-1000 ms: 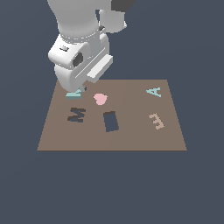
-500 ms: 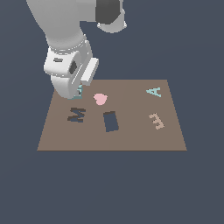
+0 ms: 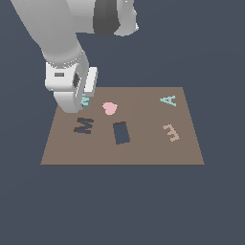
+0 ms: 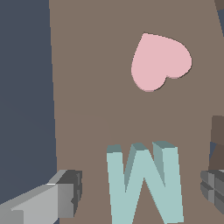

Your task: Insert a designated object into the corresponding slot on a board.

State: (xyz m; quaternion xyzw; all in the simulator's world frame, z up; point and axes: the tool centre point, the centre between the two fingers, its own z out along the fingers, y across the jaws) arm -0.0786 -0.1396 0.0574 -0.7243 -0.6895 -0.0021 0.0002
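Here, in the exterior view, my gripper [image 3: 82, 101] covers most of the teal M [image 3: 85, 101] at the board [image 3: 143, 153]'s upper left, above the M-shaped slot [image 3: 83, 125]. In the wrist view, my fingers [image 4: 65, 194] stand spread, clear of the M [image 4: 144, 183] on both sides, near the pink heart [image 4: 159, 61].

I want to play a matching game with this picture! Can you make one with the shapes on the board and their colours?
Things:
1. heart
2. letter A
3. M slot
4. rectangular cutout

Colours:
a. dark blue
b. pink
c. teal
d. brown-black

Pairs: 1-b, 2-c, 3-d, 4-a
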